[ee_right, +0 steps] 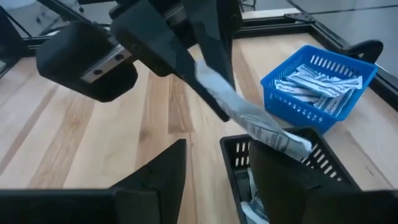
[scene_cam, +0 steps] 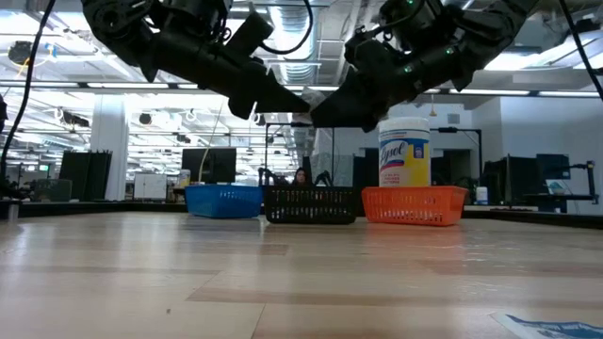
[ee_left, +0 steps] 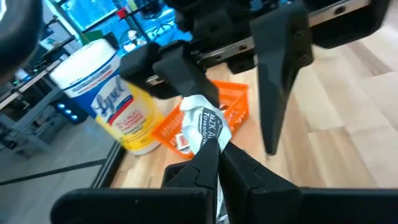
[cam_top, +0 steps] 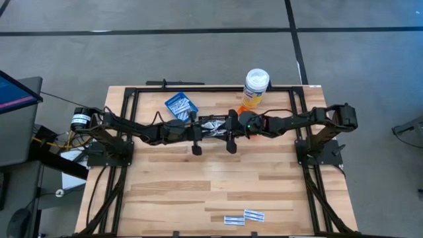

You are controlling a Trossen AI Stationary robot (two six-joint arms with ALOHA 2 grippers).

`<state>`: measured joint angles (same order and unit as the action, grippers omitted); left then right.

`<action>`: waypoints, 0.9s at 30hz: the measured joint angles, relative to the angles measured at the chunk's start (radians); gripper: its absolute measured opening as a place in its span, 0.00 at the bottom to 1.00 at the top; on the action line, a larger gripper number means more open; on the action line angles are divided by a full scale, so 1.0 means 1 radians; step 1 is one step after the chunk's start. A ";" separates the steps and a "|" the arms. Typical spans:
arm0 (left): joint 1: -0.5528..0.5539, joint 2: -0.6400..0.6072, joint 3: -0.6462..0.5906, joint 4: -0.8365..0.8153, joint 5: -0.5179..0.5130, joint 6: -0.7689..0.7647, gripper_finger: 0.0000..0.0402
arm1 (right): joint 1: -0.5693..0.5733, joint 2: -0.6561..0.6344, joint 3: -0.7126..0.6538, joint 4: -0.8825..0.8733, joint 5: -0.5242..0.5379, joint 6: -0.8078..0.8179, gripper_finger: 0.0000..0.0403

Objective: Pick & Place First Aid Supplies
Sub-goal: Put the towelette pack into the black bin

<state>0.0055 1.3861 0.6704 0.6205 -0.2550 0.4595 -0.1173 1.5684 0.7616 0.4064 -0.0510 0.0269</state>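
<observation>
Above the black basket [ee_right: 323, 163], the left gripper [ee_left: 214, 155] pinches a packet [ee_left: 205, 127]; the right gripper [ee_right: 214, 162] gapes beside it.

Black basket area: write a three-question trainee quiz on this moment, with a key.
1. True or false: the left gripper is shut on a white packet.
2. Which basket holds many packets? A blue basket B orange basket C neither
3. Fill in: the right gripper hangs with jaws ____ above the black basket.

Key: 1 true; 2 A; 3 open.
</observation>
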 joint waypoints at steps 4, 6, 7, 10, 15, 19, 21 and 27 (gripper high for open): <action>-0.001 0.000 0.000 0.000 0.023 0.000 0.02 | 0.000 0.003 0.000 -0.011 -0.001 0.000 0.42; -0.008 0.000 0.000 0.001 0.023 0.000 0.02 | 0.000 0.004 0.000 -0.020 -0.001 0.000 0.42; -0.015 0.000 0.000 0.003 0.023 0.000 0.02 | 0.000 0.004 0.000 -0.024 -0.001 0.000 0.42; -0.033 0.000 0.000 0.008 0.027 0.006 0.02 | 0.000 0.005 0.000 -0.066 0.000 0.000 0.42; -0.045 0.000 0.000 0.012 0.027 0.012 0.02 | -0.001 0.006 -0.001 -0.066 0.000 0.000 0.43; -0.046 0.000 0.000 0.012 0.023 0.013 0.02 | -0.001 0.006 0.007 -0.059 0.000 0.000 0.43; -0.045 0.000 0.000 0.009 0.019 0.014 0.03 | -0.001 0.006 0.015 -0.060 0.000 0.000 0.42; -0.045 0.001 0.000 -0.014 0.018 0.008 0.02 | 0.013 0.006 0.035 -0.061 0.000 -0.001 0.41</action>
<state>-0.0399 1.3869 0.6701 0.6068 -0.2370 0.4680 -0.1047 1.5742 0.7966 0.3450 -0.0515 0.0263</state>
